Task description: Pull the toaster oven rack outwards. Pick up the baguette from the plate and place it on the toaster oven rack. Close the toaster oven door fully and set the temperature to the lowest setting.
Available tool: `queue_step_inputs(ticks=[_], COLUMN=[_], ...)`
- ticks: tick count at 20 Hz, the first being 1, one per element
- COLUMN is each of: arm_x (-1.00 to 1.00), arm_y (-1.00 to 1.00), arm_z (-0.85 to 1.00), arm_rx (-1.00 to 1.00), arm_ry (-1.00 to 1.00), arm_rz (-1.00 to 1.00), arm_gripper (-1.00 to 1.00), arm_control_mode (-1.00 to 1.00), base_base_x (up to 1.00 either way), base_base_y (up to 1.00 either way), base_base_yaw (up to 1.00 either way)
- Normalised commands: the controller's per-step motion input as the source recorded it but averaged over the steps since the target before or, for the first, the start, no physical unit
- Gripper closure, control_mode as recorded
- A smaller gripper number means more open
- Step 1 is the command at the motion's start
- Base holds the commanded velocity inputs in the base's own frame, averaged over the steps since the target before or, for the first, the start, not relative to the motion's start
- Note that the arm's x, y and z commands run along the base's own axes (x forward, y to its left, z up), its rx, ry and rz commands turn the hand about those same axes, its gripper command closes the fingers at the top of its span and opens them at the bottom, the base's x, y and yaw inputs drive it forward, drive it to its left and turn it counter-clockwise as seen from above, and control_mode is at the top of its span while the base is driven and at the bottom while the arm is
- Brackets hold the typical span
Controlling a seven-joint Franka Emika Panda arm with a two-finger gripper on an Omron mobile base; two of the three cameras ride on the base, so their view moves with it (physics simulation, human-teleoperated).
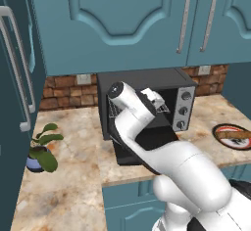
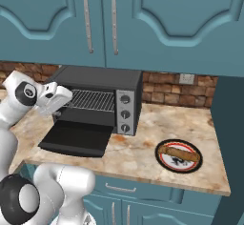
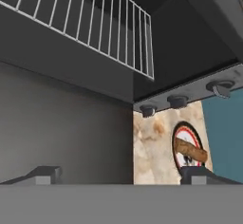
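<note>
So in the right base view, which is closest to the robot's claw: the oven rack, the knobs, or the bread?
1. Oven rack, just right of the claw.
2. Knobs, on the oven's right strip.
3. Bread, far right on its plate.

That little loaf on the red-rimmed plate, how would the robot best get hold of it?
Probably around the middle of the baguette, coming straight down from above with the fingers across its narrow width. It lies flat and slanted on the plate, long and thin, with its ends near the rim, so the middle is the balanced spot. The end effector is open, over by the toaster oven.
</note>
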Motion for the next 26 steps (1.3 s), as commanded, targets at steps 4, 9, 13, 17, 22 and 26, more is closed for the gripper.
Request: queue_step_inputs(ticks=[4,9,13,17,22,26], arm_x=[0.34,0.42,0.48,0.47,0.44,0.36], arm_y=[0.07,0.06,0.16,0.19,0.17,0.16], arm_z=[-0.3,-0.23,-0.24,-0.21,-0.13,-0.21], arm_rx=[-0.1,-0.02,-0.01,-0.01,-0.03,-0.06], arm_ry=[-0.1,-0.1,-0.04,0.0,0.0,-0.01], arm_rz=[-0.03,0.0,0.0,0.0,0.0,0.0], arm_gripper=[-1.0,-1.0,-1.0,-1.0,-1.0,-1.0], arm_control_mode=[-1.0,-1.0,-1.0,-1.0,-1.0,-1.0], base_base_x=[0.0,0.0,0.0,0.0,0.0,0.0], base_base_y=[0.0,0.0,0.0,0.0,0.0,0.0], base_base_yaw=[0.0,0.0,0.0,0.0,0.0,0.0])
